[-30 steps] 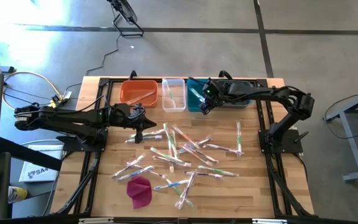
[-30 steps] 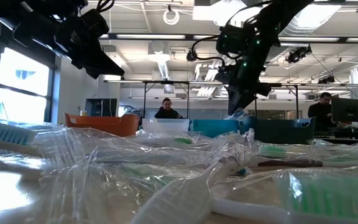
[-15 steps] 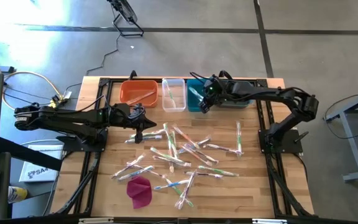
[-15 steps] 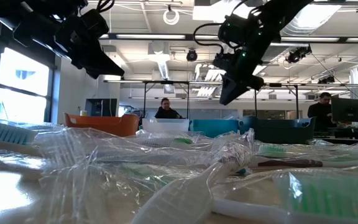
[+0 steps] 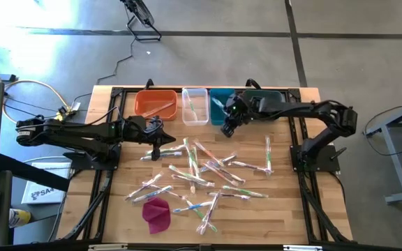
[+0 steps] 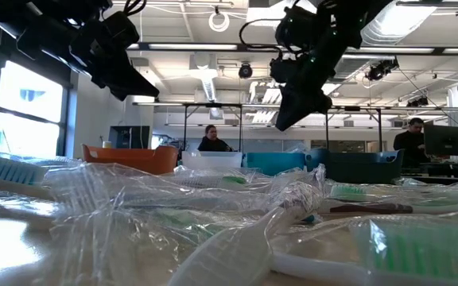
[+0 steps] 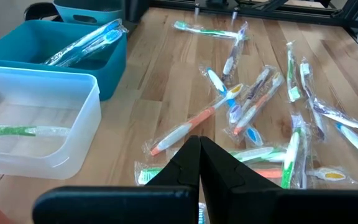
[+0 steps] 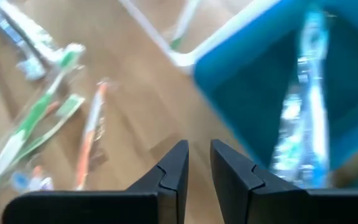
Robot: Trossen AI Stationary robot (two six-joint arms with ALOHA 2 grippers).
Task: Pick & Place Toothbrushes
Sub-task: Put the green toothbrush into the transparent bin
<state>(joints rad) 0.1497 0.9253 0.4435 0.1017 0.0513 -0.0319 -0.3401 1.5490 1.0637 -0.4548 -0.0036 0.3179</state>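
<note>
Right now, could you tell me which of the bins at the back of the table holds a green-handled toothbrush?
The clear bin, between the orange bin and the teal bin, holds one green-handled toothbrush. The teal one holds blue brushes.

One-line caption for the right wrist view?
Empty right gripper, slightly open, beside the teal bin holding blue toothbrushes.

Wooden table (image 5: 292, 209), toothbrushes (image 5: 208, 167), bins (image 5: 195, 106)

We are seeing the toothbrushes (image 5: 204, 171) lying scattered flat in clear wrappers across the centre of the frame, pink, green, blue and white handles crossing, some overlapping, none standing upright.
</note>
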